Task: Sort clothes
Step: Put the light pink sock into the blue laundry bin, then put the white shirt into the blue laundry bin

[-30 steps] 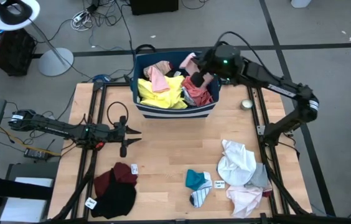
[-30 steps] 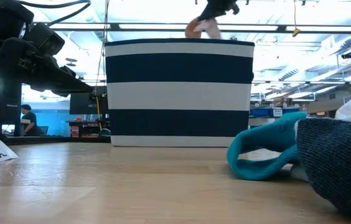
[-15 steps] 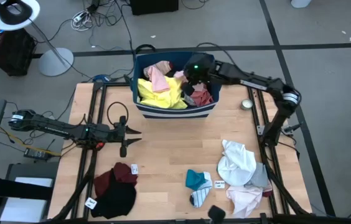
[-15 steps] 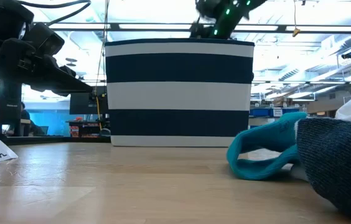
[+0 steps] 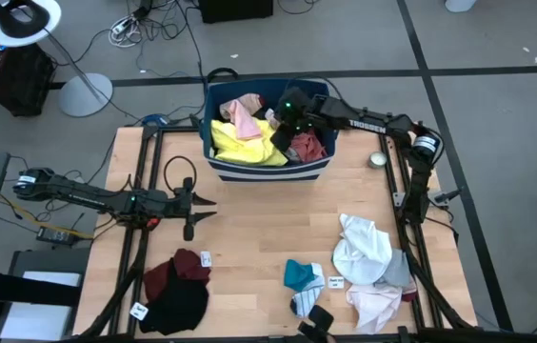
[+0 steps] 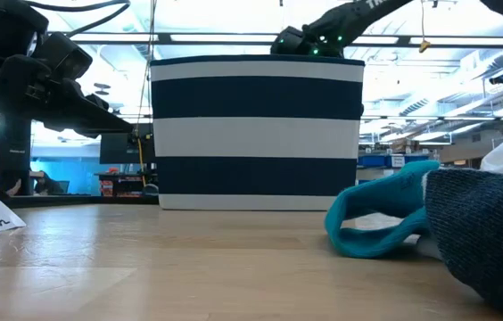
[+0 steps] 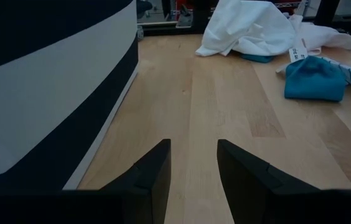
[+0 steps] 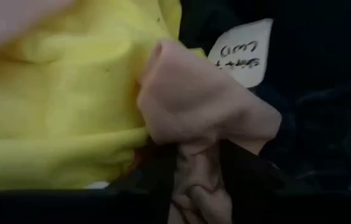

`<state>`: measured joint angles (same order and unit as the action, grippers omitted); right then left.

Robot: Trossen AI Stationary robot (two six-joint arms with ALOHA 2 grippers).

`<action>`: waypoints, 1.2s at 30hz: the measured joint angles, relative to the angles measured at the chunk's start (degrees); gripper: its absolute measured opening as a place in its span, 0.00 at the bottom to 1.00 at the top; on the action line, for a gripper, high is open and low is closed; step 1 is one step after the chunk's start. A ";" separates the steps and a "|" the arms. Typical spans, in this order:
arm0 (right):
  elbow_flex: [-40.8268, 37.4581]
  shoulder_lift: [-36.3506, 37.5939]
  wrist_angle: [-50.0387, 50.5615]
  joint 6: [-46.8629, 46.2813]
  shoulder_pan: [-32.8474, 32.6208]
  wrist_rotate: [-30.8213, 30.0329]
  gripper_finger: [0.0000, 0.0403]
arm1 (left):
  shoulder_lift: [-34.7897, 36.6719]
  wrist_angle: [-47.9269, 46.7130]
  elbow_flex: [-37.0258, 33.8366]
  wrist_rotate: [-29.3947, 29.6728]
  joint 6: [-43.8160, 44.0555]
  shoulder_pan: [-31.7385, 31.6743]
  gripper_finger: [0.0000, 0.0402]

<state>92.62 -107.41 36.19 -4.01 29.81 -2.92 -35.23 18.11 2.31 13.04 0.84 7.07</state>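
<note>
A navy bin with white stripes (image 5: 268, 170) stands at the table's far middle, holding a yellow garment (image 5: 240, 143), a pink one (image 5: 243, 116) and a reddish one (image 5: 307, 148). My right gripper (image 8: 197, 180) is down inside the bin, above its middle (image 5: 284, 122). Its fingers are apart, with a fold of pink cloth (image 8: 194, 106) between them, lying against the yellow garment (image 8: 57, 93). My left gripper (image 5: 207, 208) waits open and level over the table's left part, nothing between its fingers (image 7: 194, 168). My right gripper has a bunched fold of the pink cloth (image 8: 195, 163) between its two parted fingers, and the cloth fills the gap. The fingers reach down into the bin. The cloth rests on the yellow and dark clothes below, slack and not lifted.
Sorted piles lie along the table's near side: maroon and black (image 5: 178, 286), a teal sock (image 5: 299, 274), a striped sock (image 5: 305, 303), and white (image 5: 362, 250), grey (image 5: 400, 270) and pink (image 5: 375, 303) garments. A small round object (image 5: 377, 159) lies right of the bin. A paper tag (image 8: 241, 53) lies among the bin's clothes.
My right gripper has gone down and toward the table's left, from above the bin's right rim into the bin. The pink cloth it carried above the rim now lies among the clothes inside the bin.
</note>
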 joint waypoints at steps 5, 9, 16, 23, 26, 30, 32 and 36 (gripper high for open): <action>-0.02 6.16 0.50 0.40 0.36 0.13 0.39 | 0.01 0.00 0.00 0.00 -0.22 -0.02 0.34; -0.02 12.50 2.25 0.46 0.34 0.11 0.41 | 0.01 0.02 0.00 0.00 -0.22 -0.01 0.34; -0.02 23.07 10.67 -1.88 -1.23 -0.31 0.40 | -0.01 0.15 0.00 0.00 -0.22 0.00 0.34; -4.83 32.52 18.53 -5.54 -8.30 -5.09 0.40 | 0.00 0.19 0.00 0.00 -0.20 0.00 0.34; -10.72 37.81 18.58 -8.71 -12.50 -10.57 0.40 | 0.00 0.19 0.00 0.00 -0.20 0.00 0.34; -19.07 44.94 18.55 -15.96 -18.12 -15.08 0.40 | -0.01 0.20 0.00 0.00 -0.20 0.00 0.34; -23.11 48.22 18.53 -19.77 -20.96 -15.89 0.39 | -0.01 0.25 0.00 0.00 -0.20 0.00 0.34; -29.88 53.78 20.13 -27.74 -27.03 -16.00 0.38 | -0.01 0.35 0.00 0.00 -0.17 0.00 0.34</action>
<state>62.74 -53.63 56.32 -31.75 2.78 -18.92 -35.24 18.46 2.31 13.04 0.67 7.07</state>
